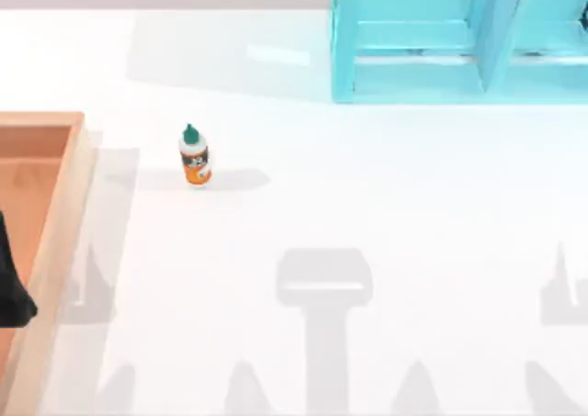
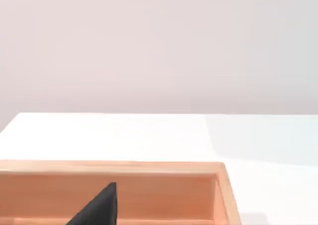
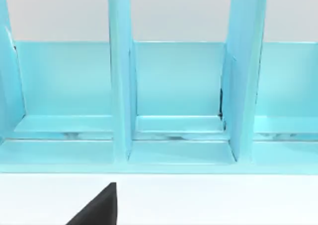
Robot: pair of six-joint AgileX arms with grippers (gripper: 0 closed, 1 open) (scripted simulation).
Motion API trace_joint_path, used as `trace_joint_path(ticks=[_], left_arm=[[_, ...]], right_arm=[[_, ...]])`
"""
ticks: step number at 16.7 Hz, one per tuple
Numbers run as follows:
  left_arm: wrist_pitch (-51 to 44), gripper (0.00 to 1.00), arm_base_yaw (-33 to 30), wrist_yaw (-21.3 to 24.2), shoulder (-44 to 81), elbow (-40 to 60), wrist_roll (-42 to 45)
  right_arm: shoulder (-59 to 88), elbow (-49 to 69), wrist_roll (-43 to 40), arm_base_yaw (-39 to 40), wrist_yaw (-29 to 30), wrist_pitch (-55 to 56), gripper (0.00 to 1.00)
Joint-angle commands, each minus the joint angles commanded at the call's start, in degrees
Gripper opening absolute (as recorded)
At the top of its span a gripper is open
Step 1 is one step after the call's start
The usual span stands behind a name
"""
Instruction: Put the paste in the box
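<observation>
Currently: box (image 1: 57, 205) at table's (image 1: 367, 205) left edge, left gripper (image 1: 11, 287) over its interior, finger state cannot tell. Turquoise shelf unit (image 1: 459, 39) far right, well apart. Paste (image 1: 194, 156) upright, cap up, just right of box rim, nearer left arm; path between unobstructed.

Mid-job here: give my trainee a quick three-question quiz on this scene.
1. True or false: the paste already lies inside the box.
2. The turquoise shelf unit sits toward which side of the top view? A) left B) right
3. Fill in: the paste stands ____ on the white table.

Key: 1 false, it stands on the table beside the box; 2 B; 3 upright.
</observation>
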Motion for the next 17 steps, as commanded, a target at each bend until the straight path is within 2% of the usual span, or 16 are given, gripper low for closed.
trace_joint_path(ticks=[4,7,12,17], left_arm=[[1.21,1.00,-0.57,-0.44,1.66,0.32,-0.18],[6.13,1.00,-2.73,-2.29,8.50,1.69,-0.79],[20.73,1.00,-8.82,-8.00,28.80,5.88,-2.20],[38.77,1.00,-16.46,-15.38,54.90,10.69,-3.85]], right_arm=[[0.00,0.00,0.00,0.00,0.00,0.00,1.00],[0.00,0.00,0.00,0.00,0.00,0.00,1.00],[0.00,0.00,0.00,0.00,0.00,0.00,1.00],[0.00,0.00,0.00,0.00,0.00,0.00,1.00]])
